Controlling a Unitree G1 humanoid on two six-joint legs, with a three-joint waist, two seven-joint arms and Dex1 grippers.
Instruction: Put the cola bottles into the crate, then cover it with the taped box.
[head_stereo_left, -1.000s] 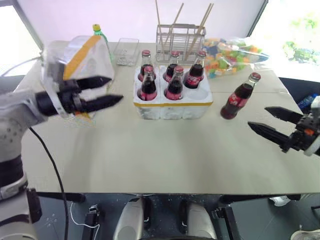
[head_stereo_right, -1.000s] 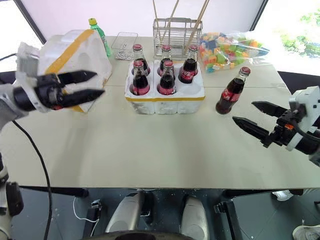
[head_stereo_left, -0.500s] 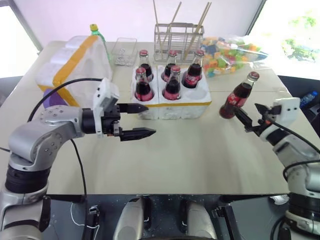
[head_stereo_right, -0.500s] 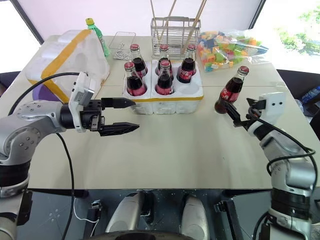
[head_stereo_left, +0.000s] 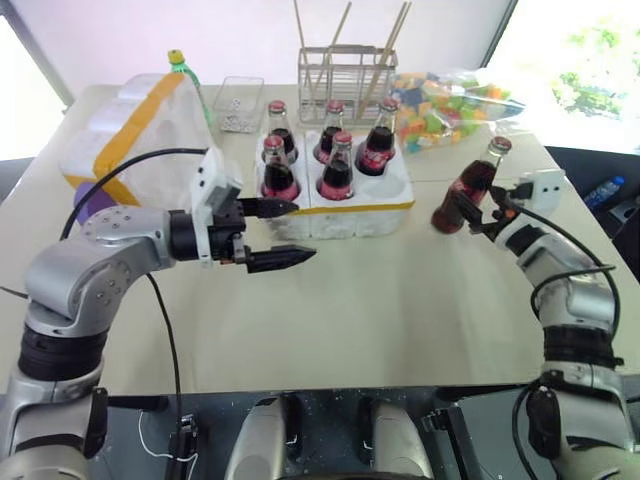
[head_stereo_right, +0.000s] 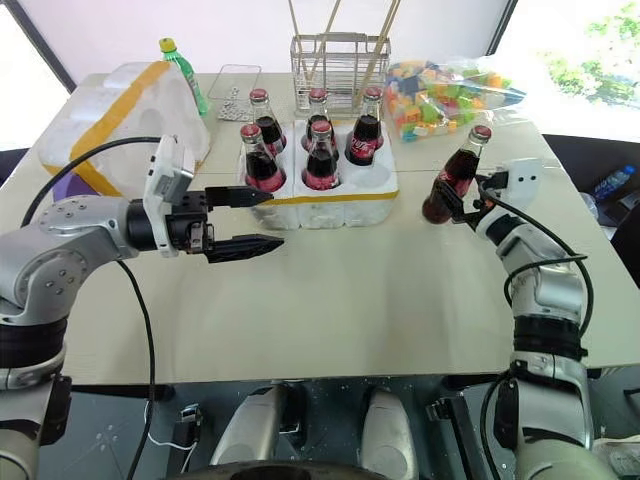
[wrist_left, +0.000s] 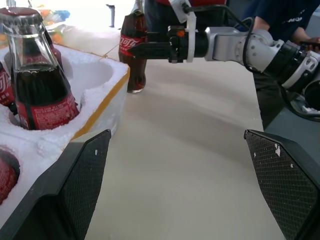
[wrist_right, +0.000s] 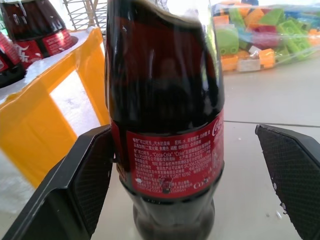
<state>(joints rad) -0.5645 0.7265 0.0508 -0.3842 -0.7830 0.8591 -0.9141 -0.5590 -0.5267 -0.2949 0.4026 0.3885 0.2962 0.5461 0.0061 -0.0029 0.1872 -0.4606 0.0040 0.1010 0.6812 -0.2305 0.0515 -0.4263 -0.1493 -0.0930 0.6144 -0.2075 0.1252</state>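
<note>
Right gripper (head_stereo_right: 462, 203), jaws spread wide around the last cola bottle (head_stereo_right: 449, 178) standing on the table just right of the crate (head_stereo_right: 318, 195), should close squarely on the label before lifting.

Robot test room: staged table (head_stereo_left: 350, 320), bright windows (head_stereo_left: 590, 50)

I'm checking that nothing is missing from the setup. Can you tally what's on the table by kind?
Cola bottles in the crate: 5
Cola bottle standing on the table: 1
Crate: 1
Taped box: 1
Green plastic bottle: 1
Wire rack with sticks: 1
Bag of coloured blocks: 1
Clear tray: 1
Total: 12
</note>
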